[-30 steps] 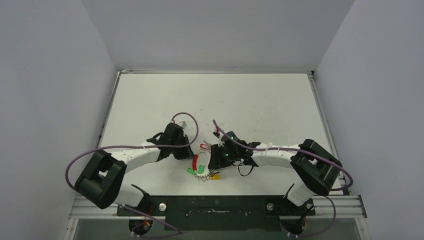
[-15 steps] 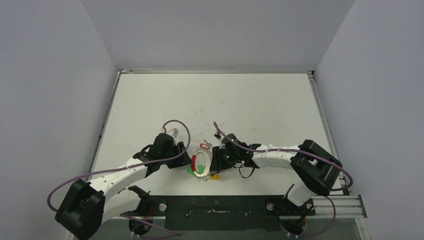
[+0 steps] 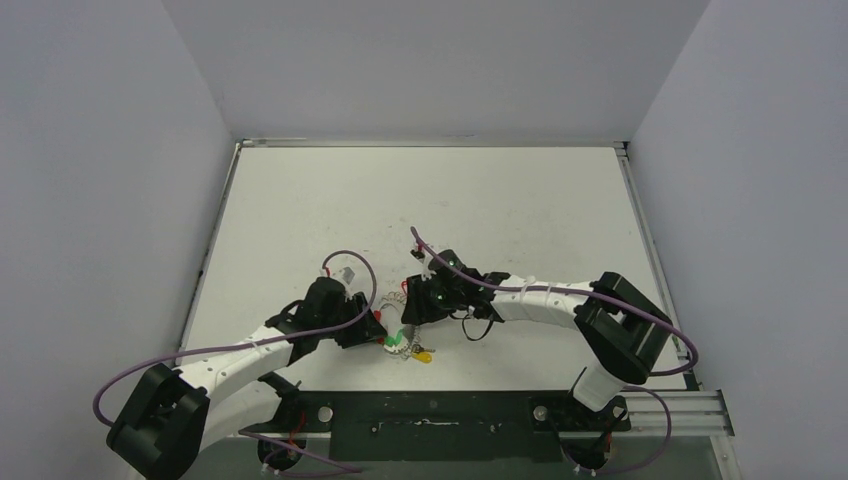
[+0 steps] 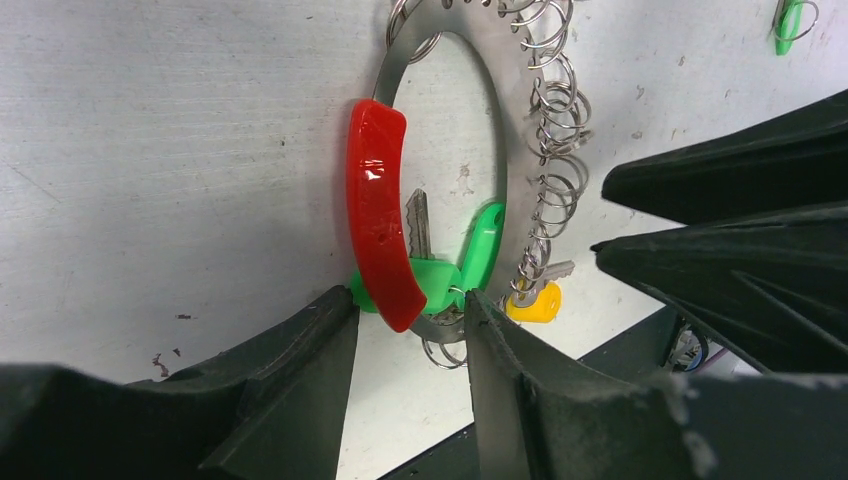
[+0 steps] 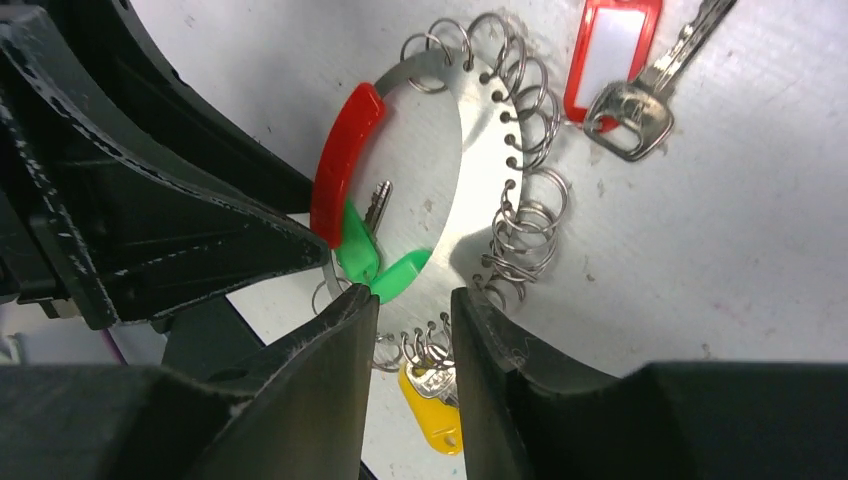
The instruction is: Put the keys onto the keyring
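The keyring [image 4: 520,190] is a flat silvery ring lined with small split rings, with a red curved segment [image 4: 378,215]. Two green keys [image 4: 445,280] and a yellow key [image 4: 535,303] hang at its lower end. My left gripper [image 4: 408,312] is open, its jaws either side of the red segment's end and the green keys. My right gripper [image 5: 405,305] is partly open at the keyring [image 5: 500,150] beside the yellow key [image 5: 432,400]. A red-tagged key [image 5: 610,55] lies by the ring's far side. In the top view the keyring [image 3: 400,340] sits between the left gripper [image 3: 378,332] and the right gripper [image 3: 410,312].
A loose green key [image 4: 790,25] lies on the white table beyond the ring. The table's near edge and its black rail [image 3: 430,412] are just below the ring. Purple cables loop over both arms.
My left arm has swung down and in, bringing its jaws onto the ring's lower end. My right gripper has shifted left and slightly away, and the ring has tilted with it.
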Robot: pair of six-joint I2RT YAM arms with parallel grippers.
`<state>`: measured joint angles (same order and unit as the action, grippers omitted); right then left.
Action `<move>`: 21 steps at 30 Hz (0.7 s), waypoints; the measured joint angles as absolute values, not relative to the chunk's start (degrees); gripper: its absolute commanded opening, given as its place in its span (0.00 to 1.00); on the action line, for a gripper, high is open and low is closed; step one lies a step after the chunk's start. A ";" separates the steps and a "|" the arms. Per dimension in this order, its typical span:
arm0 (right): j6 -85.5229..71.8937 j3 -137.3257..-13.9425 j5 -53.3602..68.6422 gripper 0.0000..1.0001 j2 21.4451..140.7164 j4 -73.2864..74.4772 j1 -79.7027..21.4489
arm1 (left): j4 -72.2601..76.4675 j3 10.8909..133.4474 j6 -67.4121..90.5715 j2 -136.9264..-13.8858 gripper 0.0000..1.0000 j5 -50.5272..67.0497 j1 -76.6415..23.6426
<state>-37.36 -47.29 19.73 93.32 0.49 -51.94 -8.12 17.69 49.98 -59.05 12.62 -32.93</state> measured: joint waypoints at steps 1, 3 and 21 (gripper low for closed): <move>-36.95 -47.99 19.66 0.40 93.30 0.51 -51.83 | -8.03 17.65 50.17 -59.05 0.42 12.67 -32.93; -36.47 -48.40 19.29 0.40 93.21 0.64 -51.72 | -7.88 17.54 50.46 -59.05 0.42 12.73 -32.95; -41.30 -35.42 21.63 0.32 88.05 -3.44 -56.23 | -5.13 16.43 53.17 -59.99 0.37 13.91 -33.56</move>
